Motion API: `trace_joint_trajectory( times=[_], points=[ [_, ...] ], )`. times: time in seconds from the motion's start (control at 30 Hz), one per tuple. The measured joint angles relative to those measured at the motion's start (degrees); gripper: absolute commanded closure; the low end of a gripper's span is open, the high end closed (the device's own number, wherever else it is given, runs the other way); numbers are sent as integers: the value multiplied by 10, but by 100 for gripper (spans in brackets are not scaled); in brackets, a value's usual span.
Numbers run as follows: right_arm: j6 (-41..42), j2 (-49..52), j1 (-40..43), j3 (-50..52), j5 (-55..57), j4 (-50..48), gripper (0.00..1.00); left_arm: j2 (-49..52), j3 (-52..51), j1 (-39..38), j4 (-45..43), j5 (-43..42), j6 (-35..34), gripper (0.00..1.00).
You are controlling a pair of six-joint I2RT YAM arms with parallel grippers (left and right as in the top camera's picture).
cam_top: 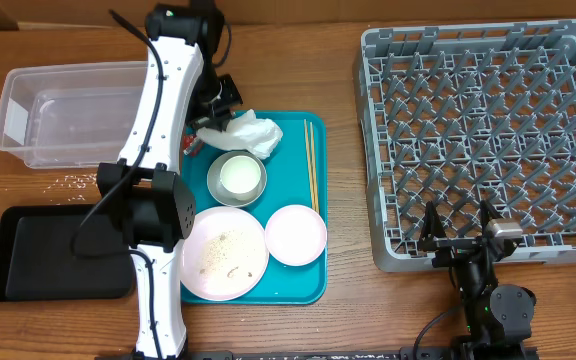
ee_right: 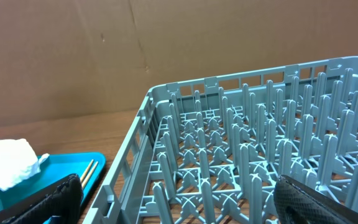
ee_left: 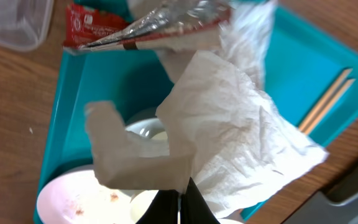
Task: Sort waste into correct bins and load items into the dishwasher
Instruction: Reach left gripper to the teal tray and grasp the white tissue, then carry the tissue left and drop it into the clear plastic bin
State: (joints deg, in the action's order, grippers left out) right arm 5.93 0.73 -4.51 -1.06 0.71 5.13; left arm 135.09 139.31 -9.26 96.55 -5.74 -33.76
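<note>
My left gripper (cam_top: 215,125) (ee_left: 179,200) is shut on the crumpled white napkin (cam_top: 251,133) (ee_left: 229,130) at the back of the teal tray (cam_top: 303,290). The red-and-white snack wrapper (ee_left: 135,28) lies just left of the napkin. On the tray sit a bowl (cam_top: 238,178), a large crumb-dusted plate (cam_top: 225,253), a small plate (cam_top: 295,235) and the chopsticks (cam_top: 311,165) (ee_left: 325,102). My right gripper (cam_top: 461,240) (ee_right: 179,208) is open and empty at the front edge of the grey dish rack (cam_top: 488,140) (ee_right: 260,155).
The clear tub (cam_top: 68,112) stands at the back left and the black tray (cam_top: 58,252) at the front left. Loose rice grains (cam_top: 73,181) lie on the table between them. My left arm crosses the tray's left side.
</note>
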Motion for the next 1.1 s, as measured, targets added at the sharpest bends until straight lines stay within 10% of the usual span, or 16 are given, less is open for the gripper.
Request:
trace_joint_trajectory(
  times=[0.83, 1.1],
  points=[
    [0, 0, 0, 0, 0, 0, 0, -97, 43, 55, -10, -72, 26, 96],
    [0, 0, 0, 0, 0, 0, 0, -133, 45, 178, -70, -78, 22, 96]
  ],
)
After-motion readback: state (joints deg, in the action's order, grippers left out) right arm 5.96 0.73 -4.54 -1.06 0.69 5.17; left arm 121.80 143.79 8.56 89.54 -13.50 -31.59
